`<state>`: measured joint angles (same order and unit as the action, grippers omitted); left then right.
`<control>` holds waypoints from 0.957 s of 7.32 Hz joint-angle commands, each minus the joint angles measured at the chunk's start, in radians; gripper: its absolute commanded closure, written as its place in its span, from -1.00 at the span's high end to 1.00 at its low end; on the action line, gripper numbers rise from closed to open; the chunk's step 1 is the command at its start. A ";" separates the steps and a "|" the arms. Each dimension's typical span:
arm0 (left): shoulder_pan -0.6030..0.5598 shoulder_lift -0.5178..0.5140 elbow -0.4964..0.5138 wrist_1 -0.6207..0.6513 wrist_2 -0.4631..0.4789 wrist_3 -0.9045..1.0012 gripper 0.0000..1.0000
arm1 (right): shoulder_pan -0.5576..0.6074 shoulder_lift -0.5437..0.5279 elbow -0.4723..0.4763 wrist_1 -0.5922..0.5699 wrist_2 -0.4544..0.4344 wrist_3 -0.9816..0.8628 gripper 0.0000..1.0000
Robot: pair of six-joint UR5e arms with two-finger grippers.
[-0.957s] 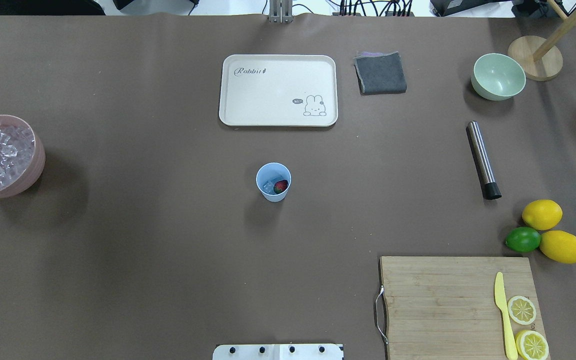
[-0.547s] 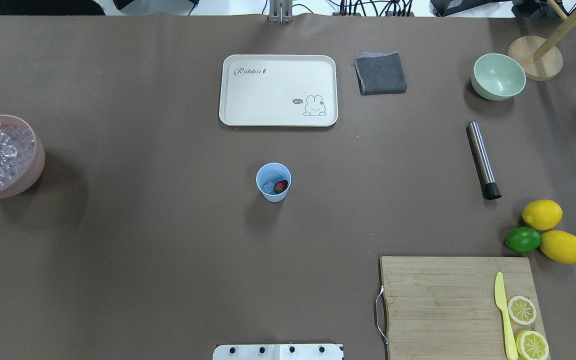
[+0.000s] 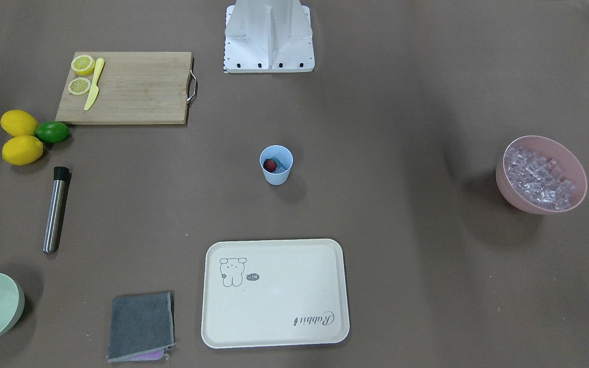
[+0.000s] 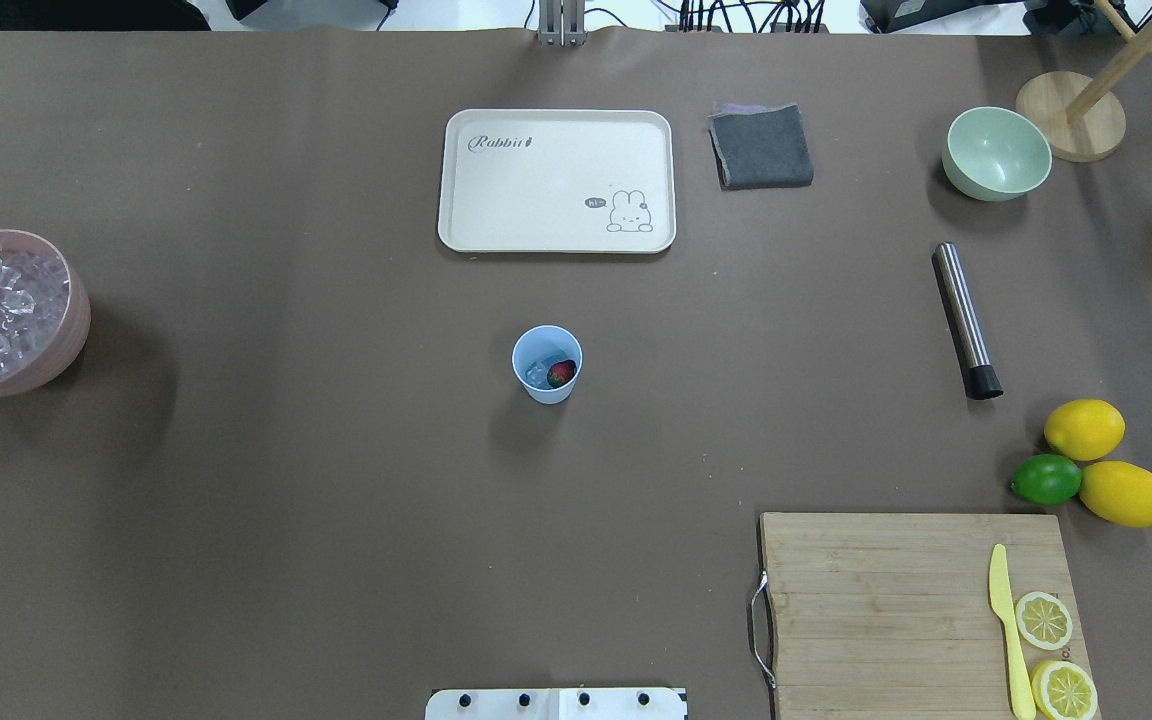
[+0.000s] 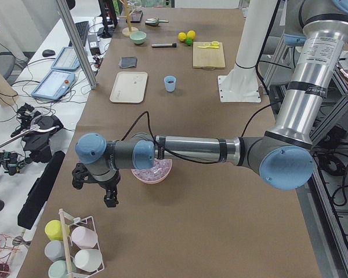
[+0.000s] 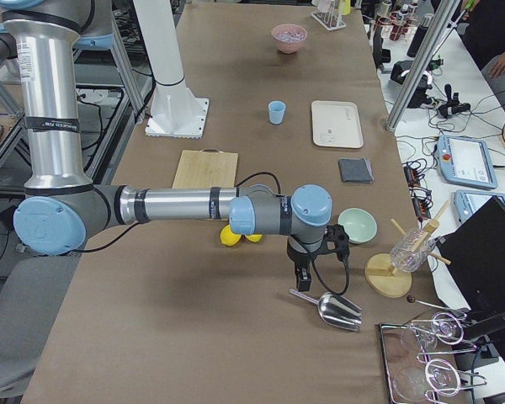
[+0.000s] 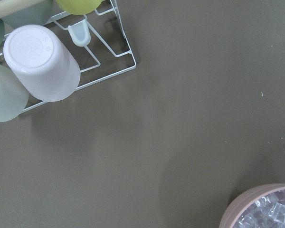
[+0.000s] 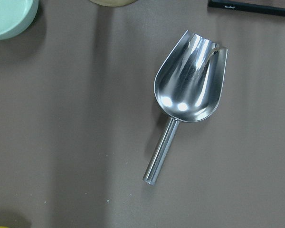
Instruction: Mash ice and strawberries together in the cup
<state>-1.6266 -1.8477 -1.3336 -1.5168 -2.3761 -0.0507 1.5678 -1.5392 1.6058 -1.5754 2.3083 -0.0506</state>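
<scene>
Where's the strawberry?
In the overhead view the strawberry sits inside the cup at the table's middle, beside the ice, nearer the robot than the tray.

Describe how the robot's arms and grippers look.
The left arm and right arm are silver tubes with light blue joint caps and grey housings; a black cable loops along each. The left gripper and right gripper are black.

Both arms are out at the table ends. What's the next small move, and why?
Probably swing the right gripper from above the scoop toward the steel muddler, which lies untouched on that arm's side. The cup already holds the strawberry and ice, so only the mashing tool is missing.
</scene>
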 commanded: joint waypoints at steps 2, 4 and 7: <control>-0.001 0.013 -0.005 -0.029 0.000 0.002 0.95 | -0.005 -0.007 0.003 0.000 -0.010 0.002 1.00; -0.001 0.091 -0.079 -0.071 -0.002 0.000 0.95 | -0.008 -0.009 0.002 0.000 -0.010 0.002 1.00; -0.001 0.185 -0.180 -0.071 -0.002 -0.001 0.95 | -0.008 -0.010 0.000 -0.002 -0.010 0.002 1.00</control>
<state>-1.6276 -1.7024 -1.4720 -1.5866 -2.3776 -0.0509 1.5602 -1.5481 1.6063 -1.5767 2.2980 -0.0491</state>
